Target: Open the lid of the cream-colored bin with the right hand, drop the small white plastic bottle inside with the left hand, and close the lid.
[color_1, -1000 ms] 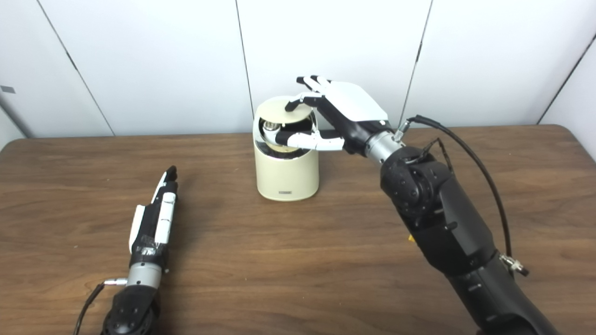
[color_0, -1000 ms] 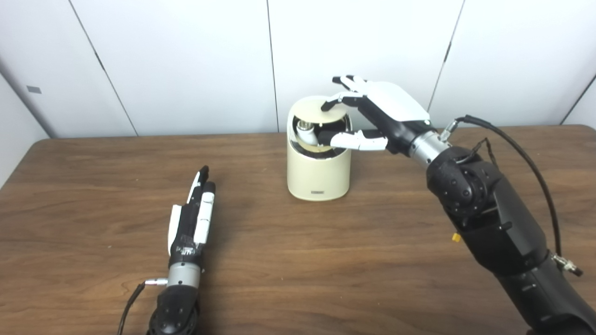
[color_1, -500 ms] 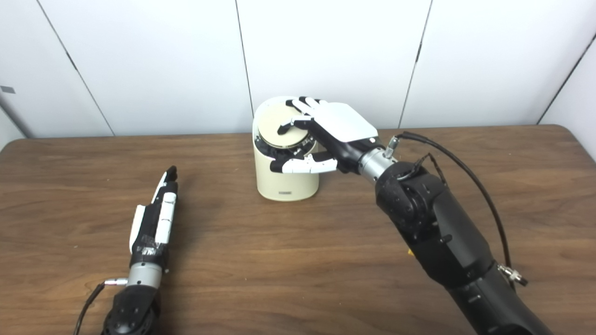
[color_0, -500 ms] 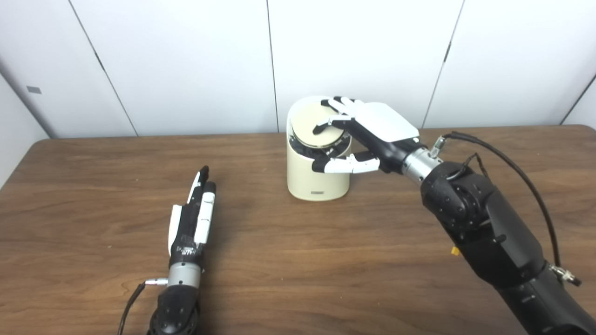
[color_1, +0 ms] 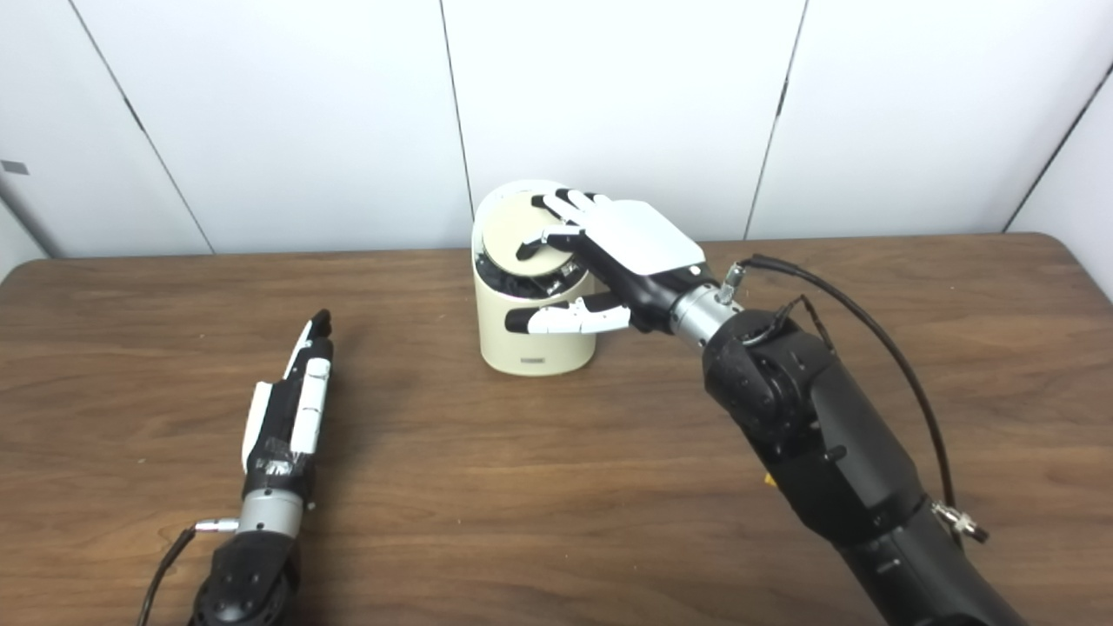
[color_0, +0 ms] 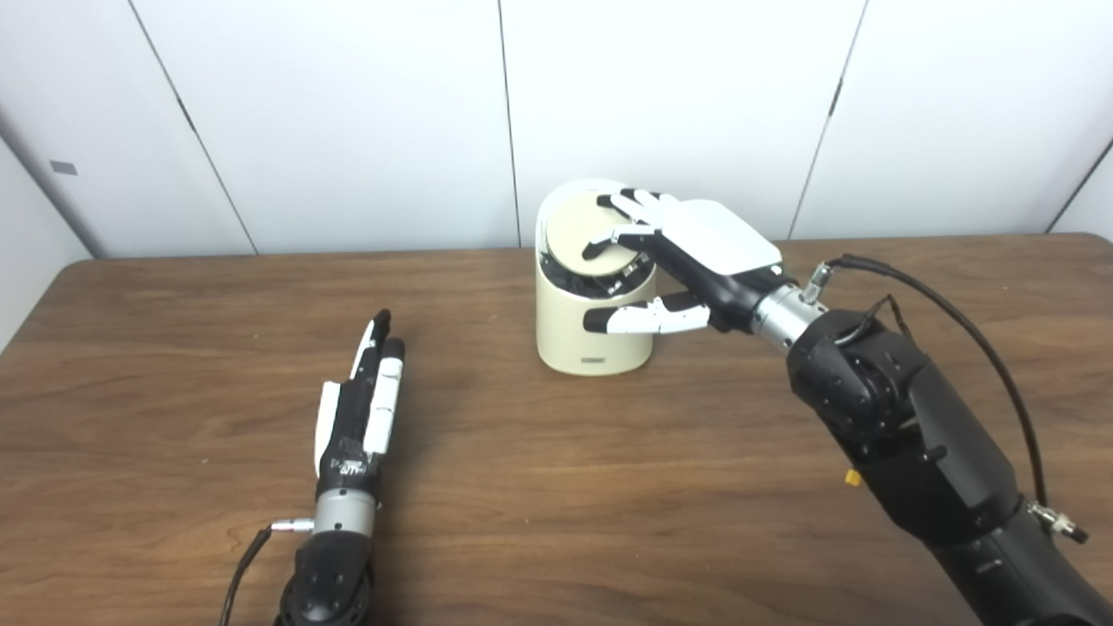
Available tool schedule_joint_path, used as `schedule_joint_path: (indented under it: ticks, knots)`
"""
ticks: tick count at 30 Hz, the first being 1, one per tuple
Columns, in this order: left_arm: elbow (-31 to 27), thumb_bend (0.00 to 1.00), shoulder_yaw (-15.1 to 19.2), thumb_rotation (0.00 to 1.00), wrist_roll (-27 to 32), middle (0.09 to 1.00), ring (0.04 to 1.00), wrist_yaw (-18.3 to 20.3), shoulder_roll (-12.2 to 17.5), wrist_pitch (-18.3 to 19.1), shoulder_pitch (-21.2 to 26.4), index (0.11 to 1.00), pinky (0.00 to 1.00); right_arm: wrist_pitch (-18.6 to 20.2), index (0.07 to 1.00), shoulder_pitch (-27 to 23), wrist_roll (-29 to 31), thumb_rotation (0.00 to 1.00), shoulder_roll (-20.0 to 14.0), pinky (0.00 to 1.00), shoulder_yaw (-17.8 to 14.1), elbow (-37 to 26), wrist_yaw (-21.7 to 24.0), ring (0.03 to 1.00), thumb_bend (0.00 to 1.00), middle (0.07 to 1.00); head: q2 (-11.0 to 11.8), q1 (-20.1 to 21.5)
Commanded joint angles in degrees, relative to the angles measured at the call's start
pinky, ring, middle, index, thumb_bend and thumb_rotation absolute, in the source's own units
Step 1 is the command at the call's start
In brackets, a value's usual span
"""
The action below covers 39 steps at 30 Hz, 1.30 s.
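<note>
Left eye: lid (color_0: 584, 243) down from a second ago, pressed nearly flat onto bin (color_0: 594, 326) by right hand (color_0: 696, 252), fingers (color_0: 609, 243) spread on top, gripping nothing. Dark gap remaining along the front rim, so closing almost done.

Right eye: bottle no longer visible, presumably inside bin, hidden under lid. Left hand (color_1: 287, 417) raised above tabletop (color_1: 539, 487), fingers straight, empty, well apart from bin.

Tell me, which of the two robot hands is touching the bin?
The right hand: its fingers rest on the lid of the cream bin. The left hand is held above the table, apart from the bin.
</note>
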<state>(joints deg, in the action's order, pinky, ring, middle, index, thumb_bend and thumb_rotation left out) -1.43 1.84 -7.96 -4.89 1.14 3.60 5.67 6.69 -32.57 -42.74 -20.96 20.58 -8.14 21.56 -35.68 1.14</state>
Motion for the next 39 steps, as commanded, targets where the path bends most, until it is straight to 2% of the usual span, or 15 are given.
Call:
schedule_joint_path:
  ticks: [1,9,17,25,28,32,39]
  knots:
    - [-0.83,0.64,0.03,1.0,-0.15,1.0,1.0,-0.53,-0.14,0.28,1.07,1.0,1.0,-0.04,0.765,-1.13,-0.25,0.95,-0.86,1.0,-0.99,-1.31,0.5,1.0,0.6,0.981,-0.28,-0.02]
    - [-1.56,0.64,0.43,1.0,1.07,1.0,1.0,-0.04,-0.72,0.59,1.1,1.0,1.0,0.01,0.768,-1.12,-0.21,0.97,-1.1,1.0,-1.29,-0.11,1.08,1.0,0.61,0.989,-0.3,-0.05]
    - [-1.7,0.66,0.41,1.0,1.28,1.0,1.0,0.09,-0.75,0.59,1.3,1.0,1.0,2.62,0.729,-1.68,-1.8,1.0,-1.35,1.0,-0.23,0.71,4.68,1.0,0.69,1.0,-0.2,0.02]
    - [-2.33,0.66,0.37,1.0,1.14,1.0,1.0,-0.16,-0.8,1.19,1.15,1.0,1.0,2.82,0.773,-1.56,-1.96,1.0,-1.03,1.0,-0.22,0.15,4.89,1.0,0.7,1.0,-0.33,-0.18]
    - [-2.66,0.66,0.34,1.0,1.06,1.0,1.0,-0.12,-0.7,1.54,1.03,0.999,1.0,2.63,0.814,-1.62,-1.69,1.0,-0.5,1.0,-0.8,-0.76,3.76,1.0,0.67,1.0,-0.31,-0.36]
    - [-2.51,0.65,0.36,1.0,0.99,1.0,1.0,-0.15,-0.54,1.67,0.99,1.0,1.0,4.5,0.862,-2.14,-1.8,1.0,0.45,1.0,-1.94,-3.05,3.42,1.0,0.64,1.0,-0.39,-0.24]
    - [-2.0,0.65,0.35,1.0,1.3,1.0,1.0,0.03,-0.46,0.7,0.94,1.0,1.0,6.14,0.882,-3.7,-1.53,1.0,1.11,1.0,-4.51,-5.59,2.72,1.0,0.64,1.0,-0.33,-0.35]
